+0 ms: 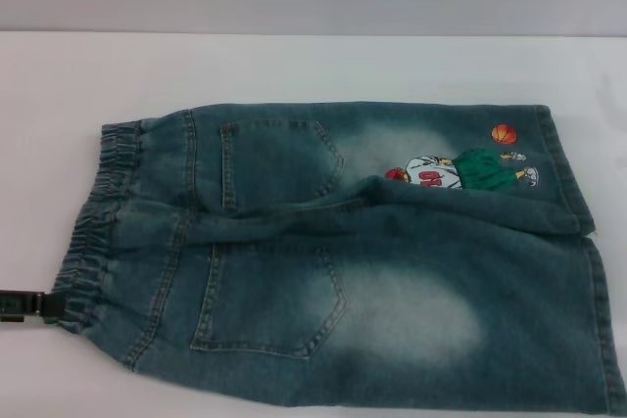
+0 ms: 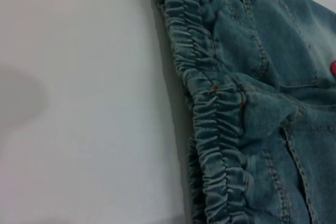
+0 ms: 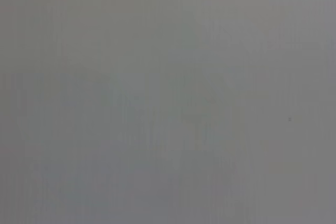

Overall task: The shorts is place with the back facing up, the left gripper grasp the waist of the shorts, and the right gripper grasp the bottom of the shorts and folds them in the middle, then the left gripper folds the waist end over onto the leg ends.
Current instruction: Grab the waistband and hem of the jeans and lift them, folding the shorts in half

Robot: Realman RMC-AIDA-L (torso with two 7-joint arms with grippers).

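The shorts (image 1: 343,252) lie flat on the white table, back up, with two patch pockets showing. The waist of the shorts (image 1: 98,212) is the ruffled band at the left, seen close in the left wrist view (image 2: 215,108). The bottom of the shorts (image 1: 578,242) is at the right, the far hem next to the cartoon print (image 1: 460,171) with an orange ball. The black left gripper (image 1: 34,304) reaches in from the left edge, its tip at the near corner of the waistband. The right gripper is out of view; its wrist view shows only plain grey.
The white table (image 1: 294,66) runs bare behind the shorts to a grey wall, and more bare table (image 2: 79,103) lies beside the waistband. The near leg's hem runs off the head view's lower right corner.
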